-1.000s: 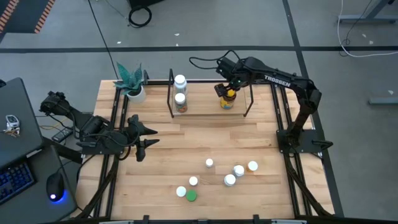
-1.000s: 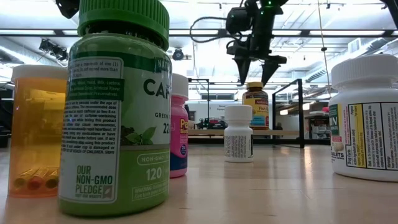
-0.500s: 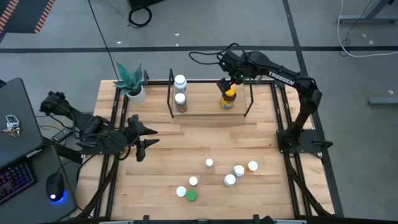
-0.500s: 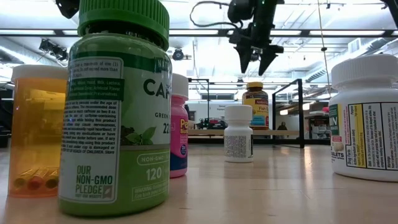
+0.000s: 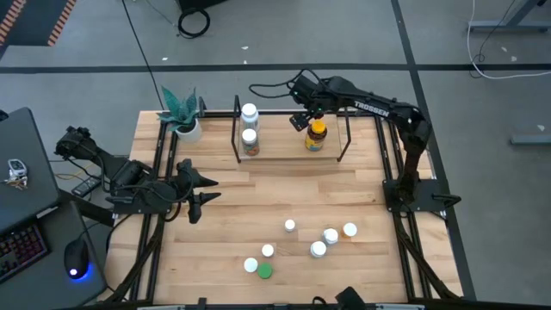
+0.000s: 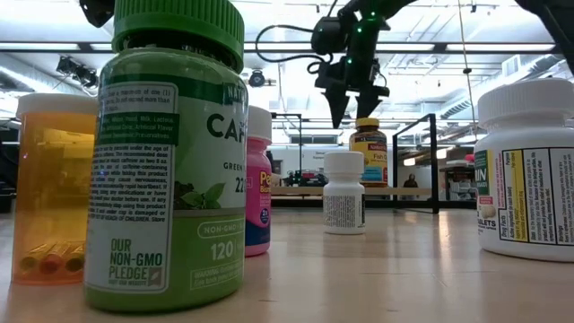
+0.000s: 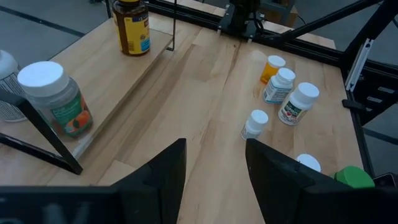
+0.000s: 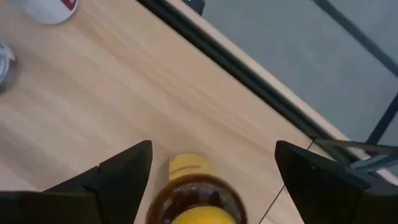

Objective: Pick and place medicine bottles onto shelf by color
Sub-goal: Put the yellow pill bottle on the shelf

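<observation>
Right gripper (image 5: 300,118), fingers spread, is hovering above the shelf (image 5: 288,156) beside the amber yellow-capped bottle (image 5: 316,135), while the left gripper (image 5: 200,191), also spread, is waiting near the worktop's left edge.

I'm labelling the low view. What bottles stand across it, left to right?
Orange vial → green-capped bottle → pink bottle → small white bottle → amber yellow-capped bottle → large white bottle.

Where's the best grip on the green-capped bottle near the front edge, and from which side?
Probably the green cap, top-down with the left gripper, which waits open at the table's left. The green-capped bottle stands upright with a ribbed cap as wide as its body. A white-capped bottle sits close on its left, so set the fingers front-to-back, away from that neighbour.
</observation>
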